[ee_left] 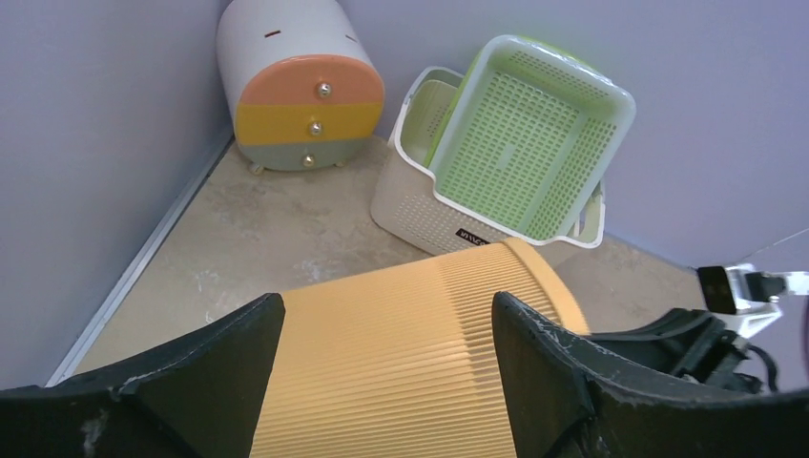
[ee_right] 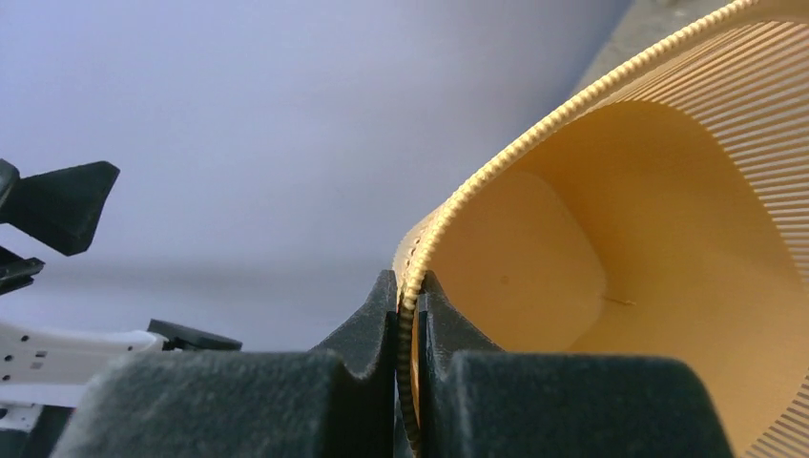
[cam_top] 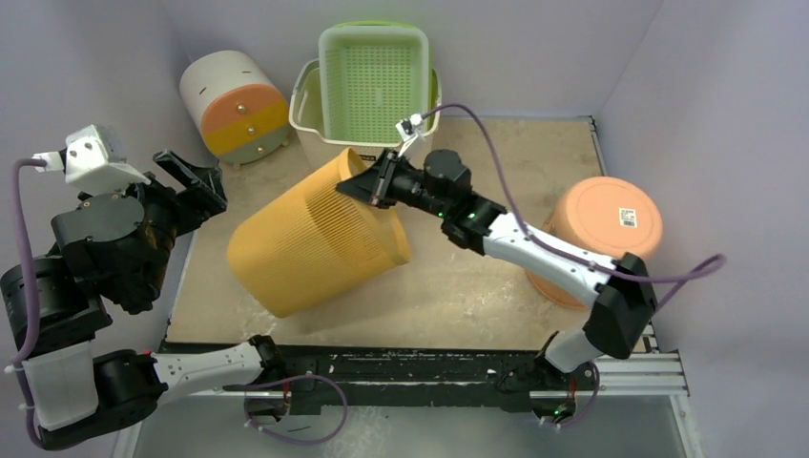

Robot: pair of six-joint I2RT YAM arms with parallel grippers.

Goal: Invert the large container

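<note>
One large container is orange-yellow, finely ribbed on the outside and smooth inside, with a beaded rim. It is held tilted by its rim over the middle of the table, with the mouth toward the back right and the closed base toward the near left.

Right jaws: closed to a sliver on the container's rim, one finger inside the mouth and one outside.

Left jaws: spread wide and holding nothing, over the table's left edge, apart from the container.

Views:
- Only the overhead view shows an upturned peach tub at the right edge, beside the right arm.
- The left wrist view looks along the ribbed wall between its own spread fingers. Beyond it a drawer unit stands in the back left corner, and a green basket is propped in a white basket.
- Only the right wrist view shows the pinch on the rim up close and the container's interior.
</note>
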